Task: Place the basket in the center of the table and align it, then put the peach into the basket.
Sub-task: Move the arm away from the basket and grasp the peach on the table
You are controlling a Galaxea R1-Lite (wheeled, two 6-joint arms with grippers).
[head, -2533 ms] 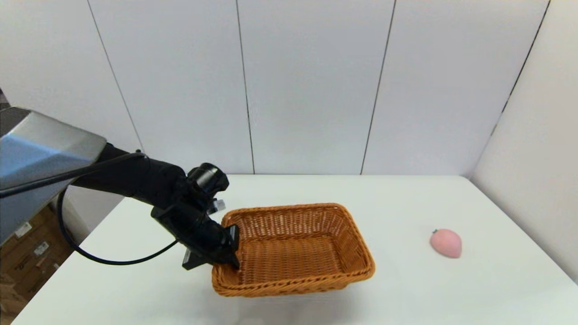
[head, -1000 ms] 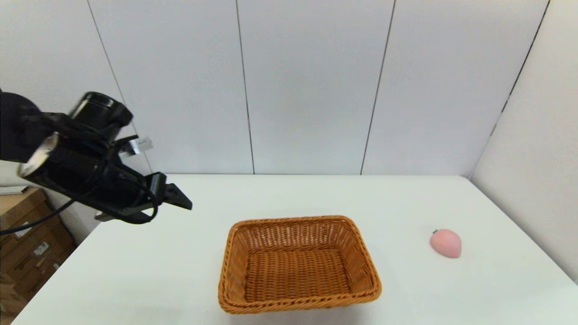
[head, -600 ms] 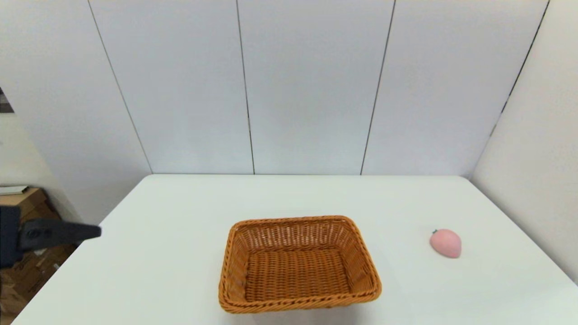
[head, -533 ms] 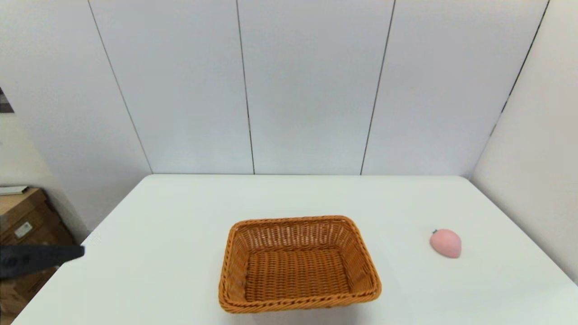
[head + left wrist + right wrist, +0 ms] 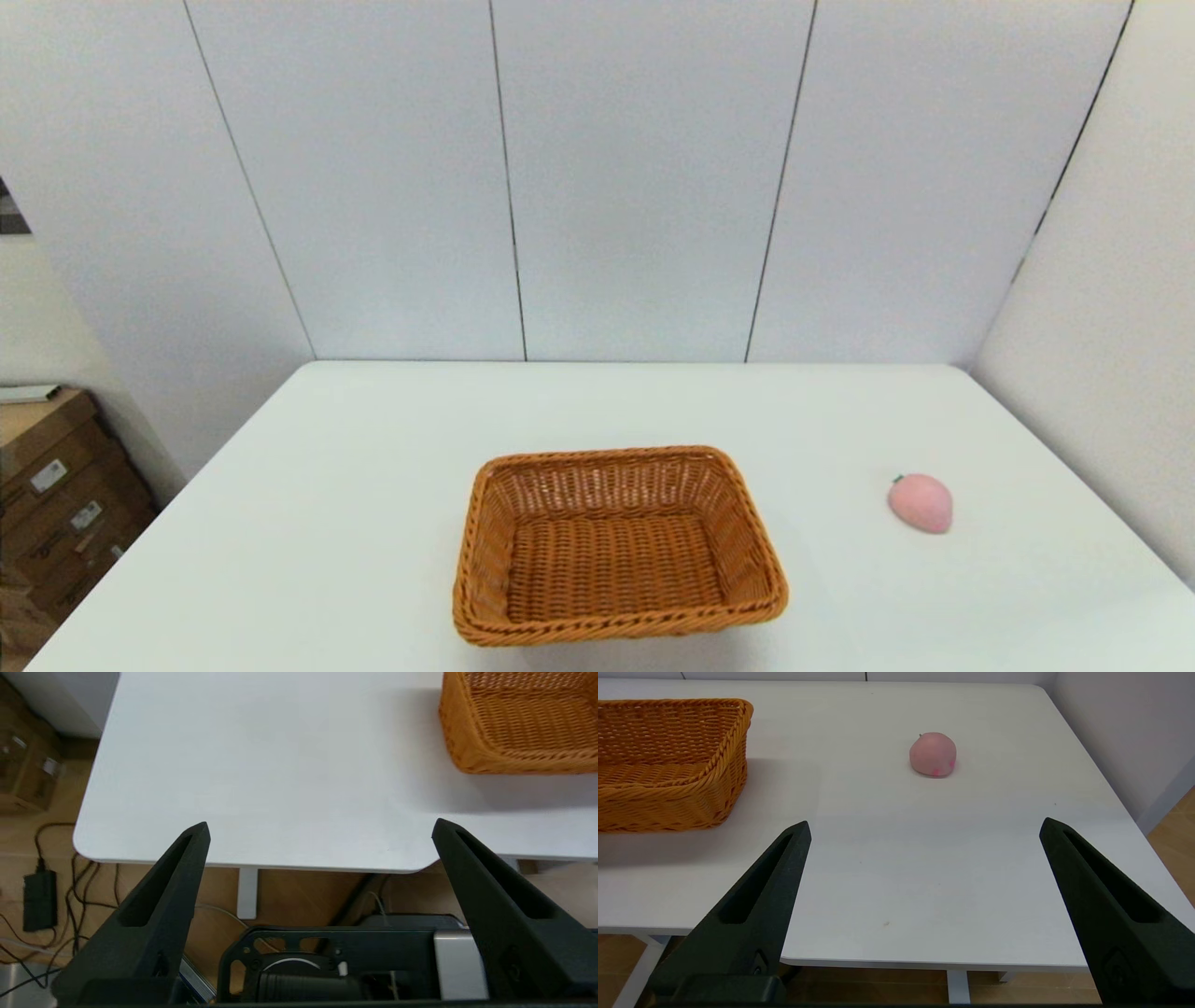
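Note:
An orange-brown woven basket (image 5: 616, 551) stands empty near the front middle of the white table (image 5: 373, 439), its sides square to the table edges. The pink peach (image 5: 920, 503) lies on the table to the basket's right, well apart from it. Neither arm shows in the head view. My left gripper (image 5: 320, 828) hangs open off the table's near left edge, with the basket (image 5: 518, 728) ahead and to its right. My right gripper (image 5: 924, 828) is open over the table's near right edge, facing the peach (image 5: 933, 754), with the basket (image 5: 668, 760) off to its left.
Panelled walls close off the table at the back and on the right (image 5: 1102, 308). Cardboard boxes (image 5: 56, 485) sit on the floor to the left. Cables and a power brick (image 5: 39, 900) lie on the floor under the table's left corner.
My left gripper let go of the basket's left rim, rose, pulled back to the left and left the head view. The basket settled flat and square. The peach has not moved.

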